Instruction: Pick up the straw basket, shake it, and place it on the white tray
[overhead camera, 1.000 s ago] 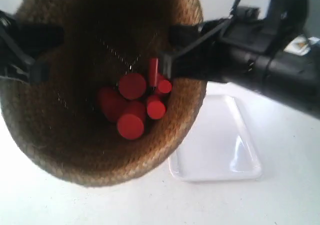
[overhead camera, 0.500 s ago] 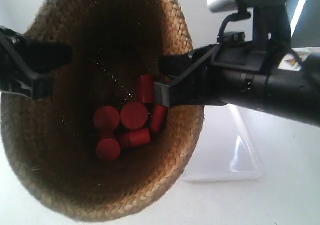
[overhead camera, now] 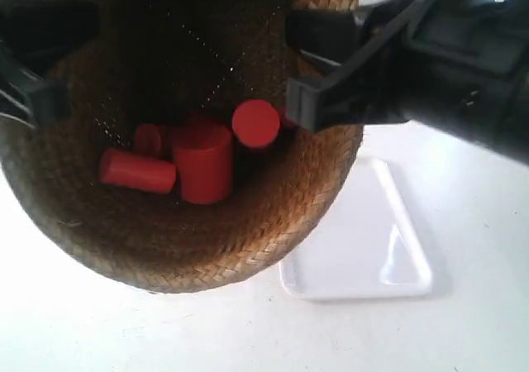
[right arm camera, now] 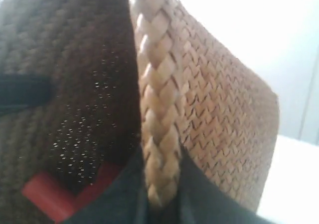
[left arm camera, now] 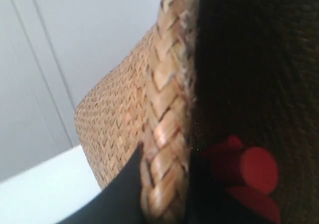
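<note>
The left gripper (left arm camera: 164, 196) and the right gripper (right arm camera: 160, 194) each clamp the rim of the straw basket (overhead camera: 190, 248), on opposite sides. The basket's mouth faces the exterior camera, with its rim-to-base axis along that sightline and red cylinders (overhead camera: 202, 161) inside. It hangs beside the white tray (overhead camera: 364, 256), not on it.

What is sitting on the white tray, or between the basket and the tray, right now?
Nothing visible. The exposed surface of the white tray is bare. The straw basket overlaps one tray edge in the exterior view, so that strip cannot be checked.
</note>
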You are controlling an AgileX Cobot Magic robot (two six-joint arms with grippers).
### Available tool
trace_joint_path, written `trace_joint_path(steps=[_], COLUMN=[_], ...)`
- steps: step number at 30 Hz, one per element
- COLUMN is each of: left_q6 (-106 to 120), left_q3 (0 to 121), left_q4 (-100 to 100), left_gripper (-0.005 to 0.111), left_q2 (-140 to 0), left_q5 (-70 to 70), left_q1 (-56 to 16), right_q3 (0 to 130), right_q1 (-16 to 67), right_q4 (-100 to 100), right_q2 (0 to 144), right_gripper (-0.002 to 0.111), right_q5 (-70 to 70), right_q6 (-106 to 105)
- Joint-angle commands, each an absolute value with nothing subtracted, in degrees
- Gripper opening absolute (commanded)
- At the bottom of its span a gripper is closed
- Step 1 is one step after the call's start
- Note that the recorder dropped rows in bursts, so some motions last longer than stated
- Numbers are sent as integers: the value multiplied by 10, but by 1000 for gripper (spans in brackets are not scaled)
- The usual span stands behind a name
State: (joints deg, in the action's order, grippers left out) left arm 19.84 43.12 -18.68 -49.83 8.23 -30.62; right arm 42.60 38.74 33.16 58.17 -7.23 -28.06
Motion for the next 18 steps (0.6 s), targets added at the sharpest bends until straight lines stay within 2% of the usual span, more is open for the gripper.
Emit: trace_joint_path(steps=[1,2,4,5,6,7,9,10,15,18], left_q6=[141,160,196,195,184,139,102,109,126,90], left_q3=[459,472,439,408,400,416,475,486,438,481], left_q4=[-202,-187,-158,-158,-159,-163,-163,-154,-99,-112], left_gripper=[0,0,0,0,0,0,0,0,0,0], left_q2=[-494,-457,-457,-491,-509,-512,-463,-444,-501,-476], left_q5=[-34,-52,0,53,56,16,-53,-58,-9,-49], left_q1=[-324,-337,-334,-320,-310,-311,-335,-342,-311,-323], right_q3=[472,494,472,443,432,442,494,500,426,469], right_q1=[382,402,414,402,390,378,383,391,374,384], right_q4=[357,353,327,328,330,340,342,341,311,330], right_q2=[598,565,549,573,597,613,575,560,619,592], right_gripper=[0,0,0,0,0,0,0,0,0,0], right_q5=[108,156,35,-68,-106,-70,108,132,-47,50], right_q6=[-243,-253,-289,-289,-289,-278,-272,-279,-274,-221])
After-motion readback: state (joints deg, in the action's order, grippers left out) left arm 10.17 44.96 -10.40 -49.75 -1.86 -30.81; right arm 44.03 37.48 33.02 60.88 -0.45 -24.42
